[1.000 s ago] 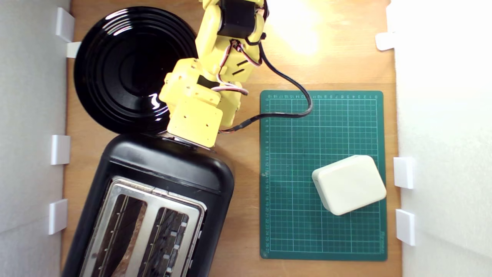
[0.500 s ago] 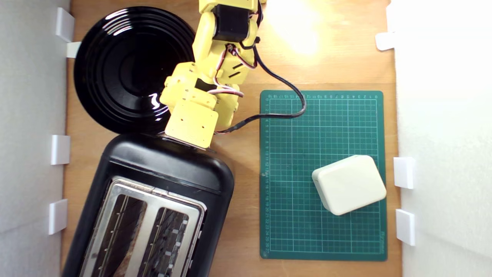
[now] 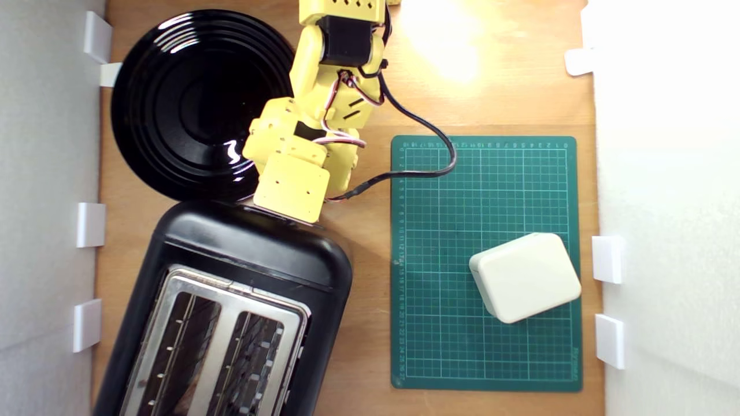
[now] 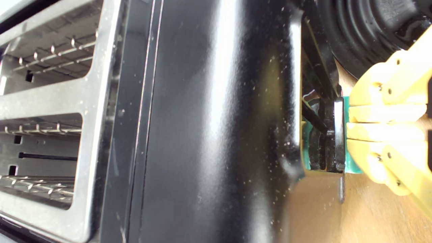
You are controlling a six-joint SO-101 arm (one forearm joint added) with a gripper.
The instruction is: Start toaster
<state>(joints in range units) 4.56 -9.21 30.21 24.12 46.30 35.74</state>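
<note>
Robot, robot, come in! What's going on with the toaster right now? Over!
Yellow gripper shut, tips against the small black lever knob. Large glossy black toaster beside round black plate. Nothing in the way.

The arm (image 3: 315, 124) has shifted slightly toward the plate (image 3: 191, 104).
</note>
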